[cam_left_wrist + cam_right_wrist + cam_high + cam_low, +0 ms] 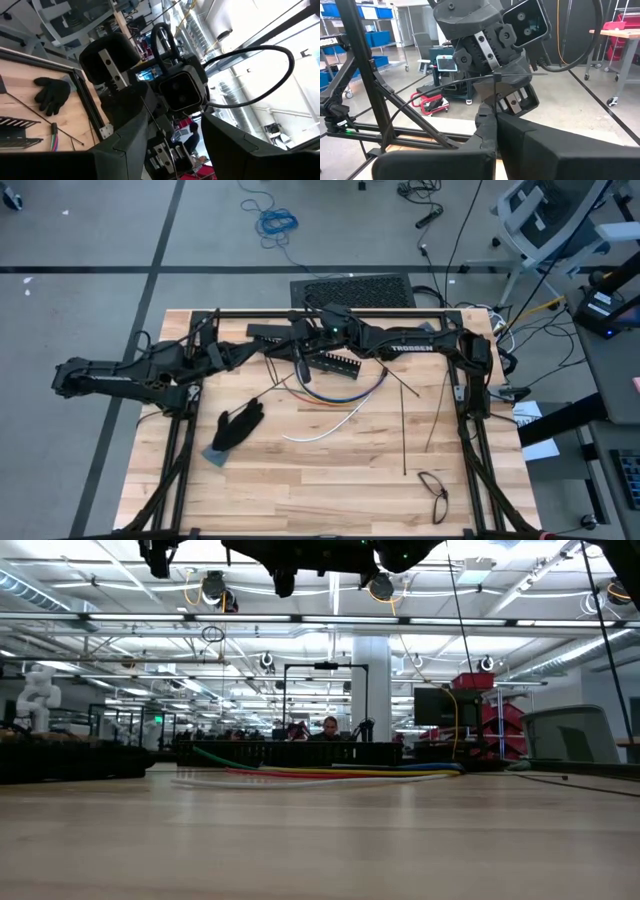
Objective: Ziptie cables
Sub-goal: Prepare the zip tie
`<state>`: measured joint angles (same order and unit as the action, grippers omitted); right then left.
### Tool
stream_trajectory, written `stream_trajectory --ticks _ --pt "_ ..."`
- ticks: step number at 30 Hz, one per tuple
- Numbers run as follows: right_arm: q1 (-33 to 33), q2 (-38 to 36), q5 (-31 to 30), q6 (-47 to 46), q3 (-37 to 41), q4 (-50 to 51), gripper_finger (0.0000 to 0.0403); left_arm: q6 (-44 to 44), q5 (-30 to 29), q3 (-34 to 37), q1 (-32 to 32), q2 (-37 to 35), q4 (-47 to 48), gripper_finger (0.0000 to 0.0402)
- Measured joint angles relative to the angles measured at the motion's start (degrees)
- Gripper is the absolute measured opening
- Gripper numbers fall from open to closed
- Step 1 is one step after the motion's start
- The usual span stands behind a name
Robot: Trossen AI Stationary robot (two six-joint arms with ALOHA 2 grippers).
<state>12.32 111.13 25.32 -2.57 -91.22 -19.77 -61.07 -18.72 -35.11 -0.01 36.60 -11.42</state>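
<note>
The cables (345, 392) lie loose in arcs on the wooden table beside a black slotted bar (335, 365); the low view shows the cables (330, 772) flat on the tabletop. Both grippers meet high over the table's far middle, facing each other. My right gripper (496, 112) is shut on a thin black strip (495, 87). My left gripper (175, 147) stands open, and the strip (155, 120) runs through the gap between its fingers. I cannot tell whether they touch it. My right gripper pinches the thin black strip between its two fingertips, at a point (495, 104) just below where it meets a crosswise run of strip (520, 75). The fingers lie level and point toward the left gripper. The strip stands up from them, clear of the table.
A black glove (238, 425) lies at the table's left. Loose straight black strips (404, 425) lie on the right half. A small dark loop (434, 490) sits near the front right corner. The black frame (468, 395) rims the table.
</note>
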Motion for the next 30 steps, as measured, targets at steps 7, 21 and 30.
stream_trajectory --ticks 7,21,30 --pt "0.00 0.00 0.20 -0.18 0.01 -0.04 0.0000 0.47 -1.58 0.00 0.02 0.02 0.15 0.0182" --pt "-0.07 -0.02 0.45 -0.79 0.00 -0.25 0.0000 0.01 -2.09 0.00 0.04 0.95 -0.01 0.0182" --pt "-0.33 -0.02 0.57 -1.29 0.00 -0.96 0.0000 -0.06 -2.62 0.00 0.07 1.68 -0.29 0.0182"
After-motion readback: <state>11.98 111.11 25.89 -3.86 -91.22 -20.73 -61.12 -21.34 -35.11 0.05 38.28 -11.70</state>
